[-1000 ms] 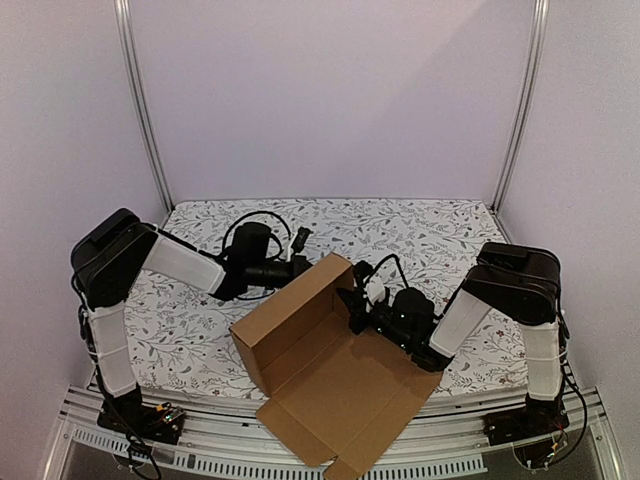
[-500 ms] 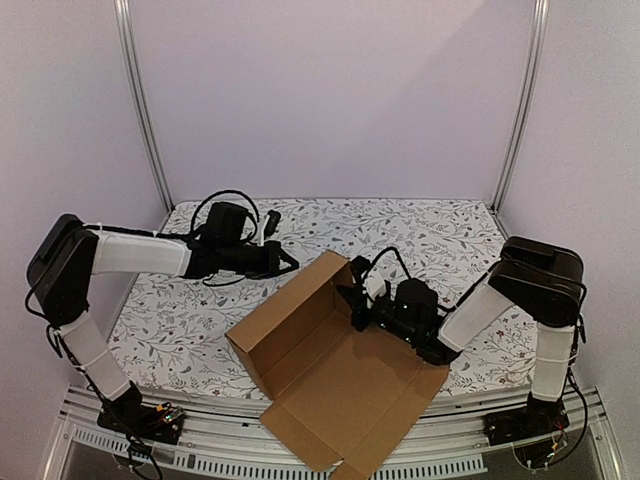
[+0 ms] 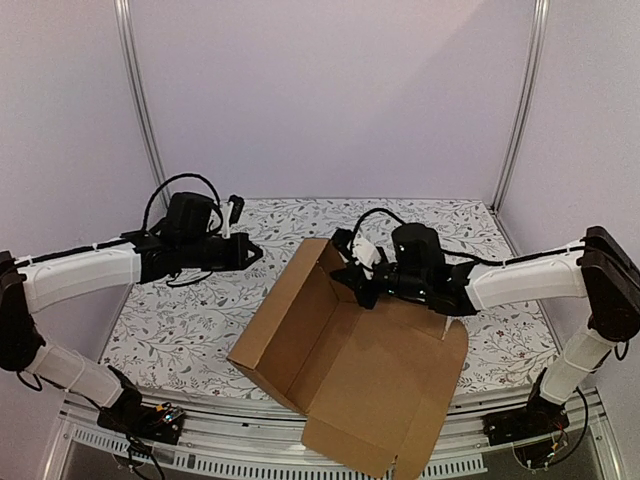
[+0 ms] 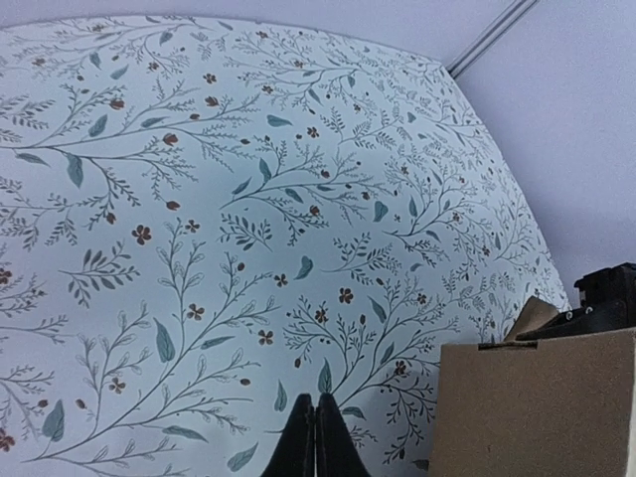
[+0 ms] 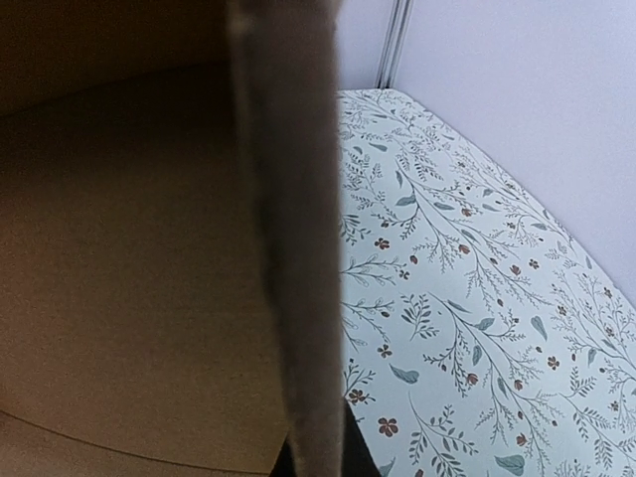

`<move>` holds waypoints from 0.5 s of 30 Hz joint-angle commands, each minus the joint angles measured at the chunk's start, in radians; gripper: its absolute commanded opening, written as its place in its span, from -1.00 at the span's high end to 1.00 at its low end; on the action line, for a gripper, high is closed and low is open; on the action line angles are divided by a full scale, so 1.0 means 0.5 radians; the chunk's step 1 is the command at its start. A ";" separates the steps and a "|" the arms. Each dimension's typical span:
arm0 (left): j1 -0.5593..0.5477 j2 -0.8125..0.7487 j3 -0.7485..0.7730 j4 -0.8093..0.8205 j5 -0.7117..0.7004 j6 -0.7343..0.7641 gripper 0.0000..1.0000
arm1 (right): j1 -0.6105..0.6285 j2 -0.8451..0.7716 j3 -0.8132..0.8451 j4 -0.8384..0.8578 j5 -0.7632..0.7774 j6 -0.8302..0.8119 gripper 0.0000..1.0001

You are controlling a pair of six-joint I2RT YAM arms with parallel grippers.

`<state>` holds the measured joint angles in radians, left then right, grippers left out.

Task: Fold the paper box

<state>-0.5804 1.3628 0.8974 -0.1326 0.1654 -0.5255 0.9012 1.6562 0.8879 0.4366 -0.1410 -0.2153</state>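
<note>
The right fingers (image 3: 362, 292) are clamped on the top edge of the paper box's (image 3: 340, 360) far right side wall (image 5: 288, 248). The left fingers (image 4: 328, 447) are pressed together, empty, hovering over bare table (image 3: 440, 235) near its left edge, apart from the cardboard. The box is held up open by the right fingers over the middle of the table's near edge, its lid panel (image 3: 390, 400) overhanging that edge. With nothing bracing it, a pull on the pinched wall could likely swing the box, or crease the cardboard off its score line.
</note>
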 commanded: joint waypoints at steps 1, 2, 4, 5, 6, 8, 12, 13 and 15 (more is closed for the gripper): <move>-0.008 -0.191 -0.086 -0.127 -0.141 0.030 0.94 | -0.045 -0.109 0.357 -1.130 -0.259 -0.281 1.00; -0.010 -0.226 -0.104 -0.131 -0.140 0.027 0.94 | -0.050 -0.102 0.459 -1.332 -0.257 -0.347 1.00; -0.014 -0.282 -0.139 -0.136 -0.145 0.022 0.94 | -0.067 -0.067 0.644 -1.693 -0.246 -0.477 1.00; -0.017 -0.300 -0.154 -0.137 -0.149 0.019 0.94 | -0.080 -0.049 0.742 -1.872 -0.241 -0.534 1.00; -0.020 -0.320 -0.170 -0.137 -0.150 0.015 0.94 | -0.088 -0.021 0.832 -2.024 -0.239 -0.572 1.00; -0.033 -0.341 -0.195 -0.133 -0.144 0.006 0.94 | -0.095 0.043 0.994 -2.295 -0.214 -0.659 1.00; -0.076 -0.366 -0.236 -0.134 -0.166 0.010 0.95 | -0.096 0.180 1.246 -2.721 -0.124 -0.804 1.00; -0.082 -0.369 -0.248 -0.129 -0.165 0.009 0.95 | -0.094 0.219 1.290 -2.784 -0.091 -0.826 1.00; -0.095 -0.365 -0.264 -0.122 -0.166 0.011 0.95 | -0.096 0.295 1.358 -2.860 0.006 -0.863 1.00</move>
<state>-0.6075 1.1934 0.7925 -0.1787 0.0963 -0.5243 0.8577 1.7241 1.5032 -0.7242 -0.2081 -0.5663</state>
